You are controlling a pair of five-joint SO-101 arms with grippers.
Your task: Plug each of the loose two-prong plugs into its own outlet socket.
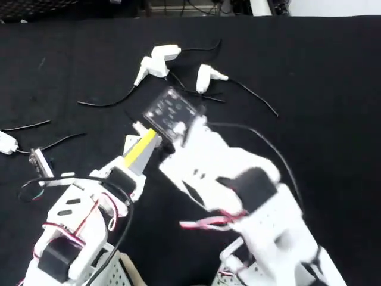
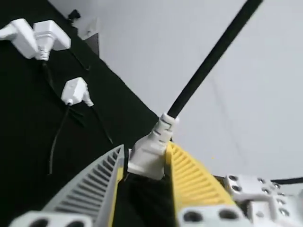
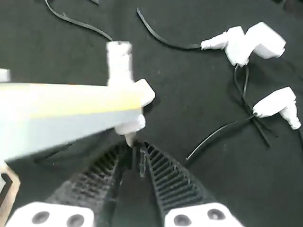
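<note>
Left wrist view gives us the clearest look: the left gripper (image 2: 144, 161) has its jaws closed on a white plug (image 2: 150, 144), one grey jaw and one yellow pressing its sides. A black cord (image 2: 208, 61) runs away from the plug's ribbed end. From the right wrist view we see the same plug over the black desk (image 3: 199, 94), with the right gripper (image 3: 135, 156) just beside the end away from its cord. That gripper's jaws are drawn narrow and appear shut at that end, clear of the cord. In the high view we find the two arms meeting near the middle of the desk, the left arm coming in from the lower left. Beyond them lies a white pair (image 1: 158, 59), two pieces touching each other. Near it is a single plug (image 1: 205, 76), and both trail thin black leads. An edge plug (image 1: 7, 143) sits at the desk's left side, well apart.
</note>
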